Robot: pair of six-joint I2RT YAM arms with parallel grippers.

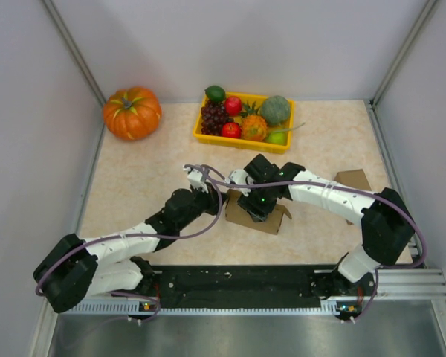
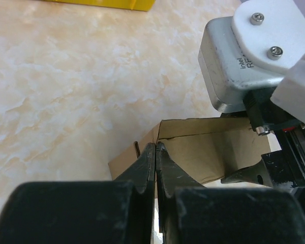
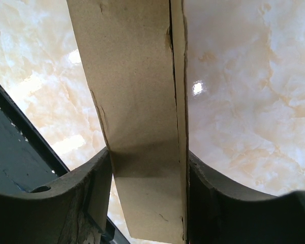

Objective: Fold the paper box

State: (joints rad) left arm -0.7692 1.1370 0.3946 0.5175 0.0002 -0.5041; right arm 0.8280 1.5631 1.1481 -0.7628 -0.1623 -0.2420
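Observation:
The brown paper box (image 1: 271, 220) lies on the marble table, between the two arms. My right gripper (image 1: 256, 202) comes down on it from above. In the right wrist view both fingers press the sides of a narrow cardboard panel (image 3: 142, 101), so that gripper (image 3: 148, 188) is shut on the box. My left gripper (image 1: 221, 197) meets the box's left end. In the left wrist view its fingers (image 2: 156, 146) are shut together, pinched on the upright corner edge of the box (image 2: 203, 152), beside a face with a small slot.
A yellow basket (image 1: 198, 128) of fruit stands at the back centre, with an orange pumpkin (image 1: 132, 112) to its left. A second cardboard piece (image 1: 354, 181) lies at the right. The right wrist's camera housing (image 2: 234, 61) hangs close above the box. Walls enclose three sides.

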